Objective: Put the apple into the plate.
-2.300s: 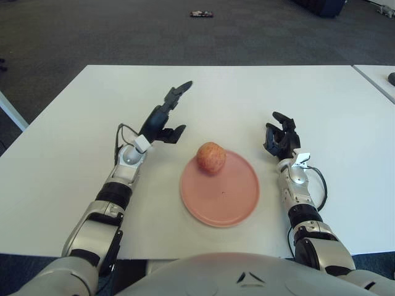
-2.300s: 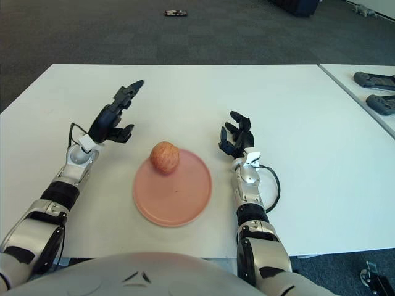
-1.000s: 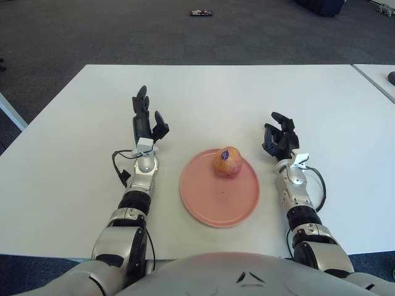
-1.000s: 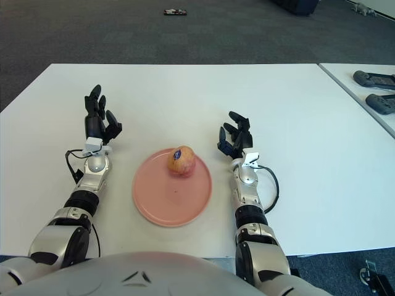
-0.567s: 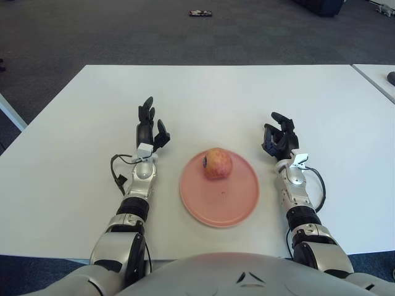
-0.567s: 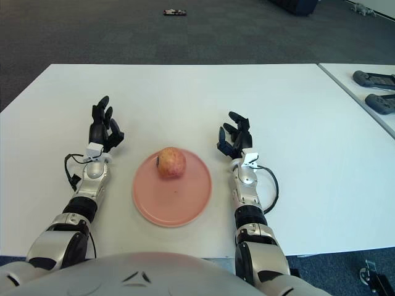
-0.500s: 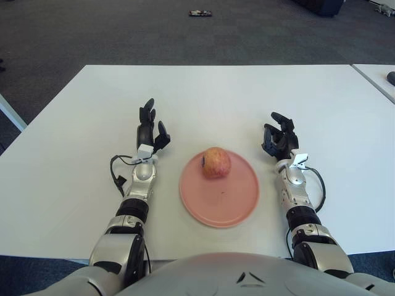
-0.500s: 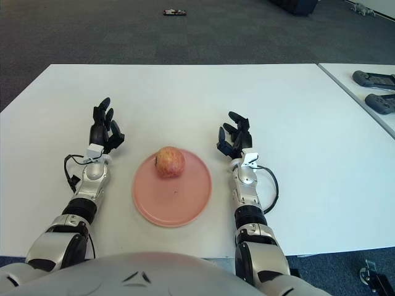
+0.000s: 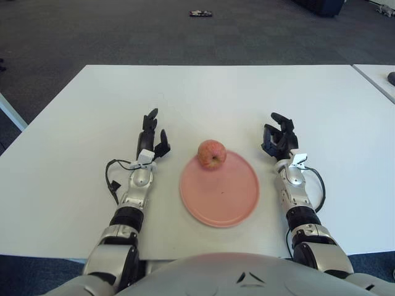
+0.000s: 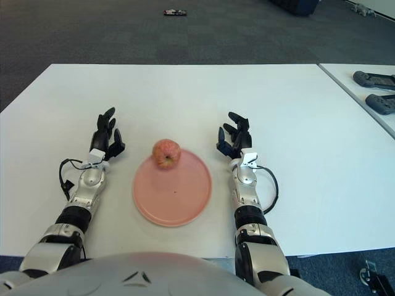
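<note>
Pink plate (image 9: 219,190) is seen on the white worktop (image 9: 74,154), the apple (image 9: 212,153) sitting at its far left rim. Left hand (image 9: 150,137) and right hand (image 9: 278,138) flank the plate, fingers apart, nothing held. A second worktop (image 10: 370,86) stands far right. Beyond, grey carpet (image 9: 123,31) bears a small dark object (image 9: 201,13), possibly a controller.

No text, label, brand, number or sign can be read anywhere in either eye view.
</note>
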`<state>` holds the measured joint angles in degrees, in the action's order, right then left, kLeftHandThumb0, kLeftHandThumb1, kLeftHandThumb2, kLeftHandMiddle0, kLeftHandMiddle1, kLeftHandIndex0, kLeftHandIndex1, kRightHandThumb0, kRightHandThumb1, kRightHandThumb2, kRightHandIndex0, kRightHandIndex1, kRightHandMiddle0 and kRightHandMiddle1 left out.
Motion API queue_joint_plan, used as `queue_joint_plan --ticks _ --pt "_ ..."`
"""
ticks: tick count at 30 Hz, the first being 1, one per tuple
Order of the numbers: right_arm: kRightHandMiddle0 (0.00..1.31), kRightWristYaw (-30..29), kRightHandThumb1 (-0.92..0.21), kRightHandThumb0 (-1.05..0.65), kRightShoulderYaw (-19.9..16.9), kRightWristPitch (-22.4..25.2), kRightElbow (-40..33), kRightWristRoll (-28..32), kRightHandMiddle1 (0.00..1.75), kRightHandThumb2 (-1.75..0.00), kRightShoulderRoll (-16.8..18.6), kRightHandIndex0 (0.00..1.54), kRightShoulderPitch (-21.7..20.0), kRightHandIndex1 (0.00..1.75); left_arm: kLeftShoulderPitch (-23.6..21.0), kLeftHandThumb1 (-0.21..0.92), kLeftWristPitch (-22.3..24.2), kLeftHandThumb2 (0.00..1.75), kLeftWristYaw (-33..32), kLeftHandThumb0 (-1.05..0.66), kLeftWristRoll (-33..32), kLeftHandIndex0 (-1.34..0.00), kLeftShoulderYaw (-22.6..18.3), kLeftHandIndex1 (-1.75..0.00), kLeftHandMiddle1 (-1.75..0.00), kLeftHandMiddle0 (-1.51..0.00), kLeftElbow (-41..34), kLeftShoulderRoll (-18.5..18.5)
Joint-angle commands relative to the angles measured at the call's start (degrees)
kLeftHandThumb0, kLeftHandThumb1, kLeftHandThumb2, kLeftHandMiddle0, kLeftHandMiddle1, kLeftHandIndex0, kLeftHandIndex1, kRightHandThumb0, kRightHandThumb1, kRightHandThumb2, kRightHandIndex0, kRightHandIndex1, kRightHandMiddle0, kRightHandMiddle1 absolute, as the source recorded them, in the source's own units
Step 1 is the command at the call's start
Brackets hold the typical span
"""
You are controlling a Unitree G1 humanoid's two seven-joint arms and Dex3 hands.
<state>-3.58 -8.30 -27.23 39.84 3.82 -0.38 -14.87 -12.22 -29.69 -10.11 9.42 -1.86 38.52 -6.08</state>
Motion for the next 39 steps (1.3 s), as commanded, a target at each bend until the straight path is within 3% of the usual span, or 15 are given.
queue_joint_plan --ticks 1,13,27,39 --pt "0.0 -0.35 -0.58 -0.43 0.35 3.22 1.48 -0.17 0.94 -0.93 0.97 0.09 2.12 0.86 1.15 0.92 3.17 0.96 1.87 -0.86 -1.08 0.0 0.07 -0.56 -0.18 -0.21 -2.4 -0.5" --pt "0.0 0.94 -0.58 -0.43 0.31 4.74 1.28 0.48 0.91 -0.94 0.5 0.09 1.77 0.84 2.96 0.92 6.89 0.95 1.52 -0.86 -1.43 0.0 -0.05 -0.54 -0.17 -0.19 -6.26 0.45" --pt "0.0 3.23 -0.6 -0.42 -0.53 4.37 1.67 1.56 0.84 -0.93 0.55 0.08 1.57 0.8 4.08 0.92 4.84 0.94 -3.8 -0.85 1.37 0.0 0.34 -0.53 -0.17 -0.2 -5.78 1.64" --pt "0.0 4.0 -0.6 -0.41 -0.7 4.19 1.52 2.21 0.83 -0.93 0.72 0.07 1.73 0.79 4.79 0.92 5.94 0.91 -3.39 -0.83 -0.73 0.0 -0.36 -0.56 -0.17 -0.21 -6.87 2.26"
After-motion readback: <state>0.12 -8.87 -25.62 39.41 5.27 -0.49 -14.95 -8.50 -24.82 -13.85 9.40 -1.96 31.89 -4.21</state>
